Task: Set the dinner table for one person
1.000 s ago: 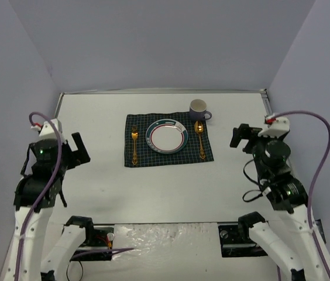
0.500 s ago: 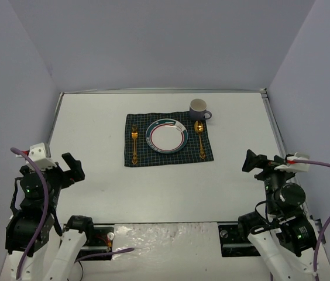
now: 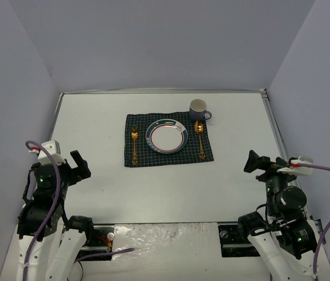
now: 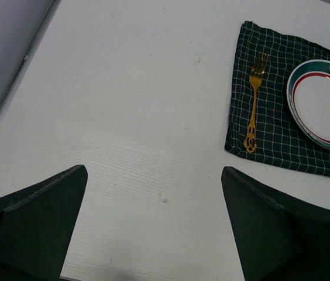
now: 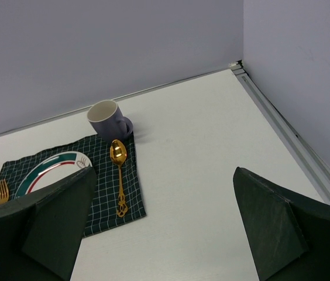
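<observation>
On the white dinner table (image 3: 95, 123) lies a dark green checked cloth (image 3: 168, 155). On it sit a white plate (image 3: 167, 136) with a green and red rim, a gold fork (image 3: 134, 146) to its left and a gold spoon (image 3: 200, 140) to its right. A purple mug (image 3: 199, 109) stands at the cloth's far right corner. My left gripper (image 3: 80, 165) is open and empty near the table's left edge. My right gripper (image 3: 254, 162) is open and empty at the right. The fork (image 4: 254, 102), the plate (image 4: 323, 105), the spoon (image 5: 119, 175) and the mug (image 5: 106, 121) show in the wrist views.
Grey walls enclose the table on three sides. A metal rail (image 3: 273, 126) runs along the right edge and another (image 3: 55, 117) along the left. A crinkled silver sheet (image 3: 165, 240) lies between the arm bases at the near edge.
</observation>
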Available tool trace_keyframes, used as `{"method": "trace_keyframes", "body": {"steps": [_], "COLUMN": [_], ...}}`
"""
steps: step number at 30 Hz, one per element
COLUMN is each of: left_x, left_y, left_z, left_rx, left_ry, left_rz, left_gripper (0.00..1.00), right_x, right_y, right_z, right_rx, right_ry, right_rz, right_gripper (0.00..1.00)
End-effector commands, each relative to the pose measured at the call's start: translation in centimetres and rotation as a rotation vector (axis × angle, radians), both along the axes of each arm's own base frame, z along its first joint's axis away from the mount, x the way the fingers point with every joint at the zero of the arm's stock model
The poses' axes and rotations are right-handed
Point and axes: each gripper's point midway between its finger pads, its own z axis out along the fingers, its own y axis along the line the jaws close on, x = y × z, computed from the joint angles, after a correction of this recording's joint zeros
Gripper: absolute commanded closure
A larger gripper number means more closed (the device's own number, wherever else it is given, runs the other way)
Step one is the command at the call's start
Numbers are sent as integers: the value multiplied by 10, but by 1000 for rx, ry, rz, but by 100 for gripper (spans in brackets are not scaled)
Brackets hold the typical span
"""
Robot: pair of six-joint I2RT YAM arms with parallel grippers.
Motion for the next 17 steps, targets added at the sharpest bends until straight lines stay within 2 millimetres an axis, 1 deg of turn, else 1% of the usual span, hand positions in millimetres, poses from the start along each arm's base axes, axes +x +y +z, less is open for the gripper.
{"method": "trace_keyframes", "body": {"steps": [1,9,17], "left_x": [15,14,12], "left_y": [1,1,-1], "left_z": [21,22,21], "left_rx": [-25,-26,-29], "left_ry": [-82,-88,-87], "left_rz": [24,20,15], "left_gripper": [3,3,3], "right_x": [5,9,10], "right_y": [3,13,12], "right_z": [24,22,21], "right_rx": [22,-5,-7], "right_ry": [-65,-41,-31], "right_rz": [8,57,54], "right_gripper": [0,0,0]}}
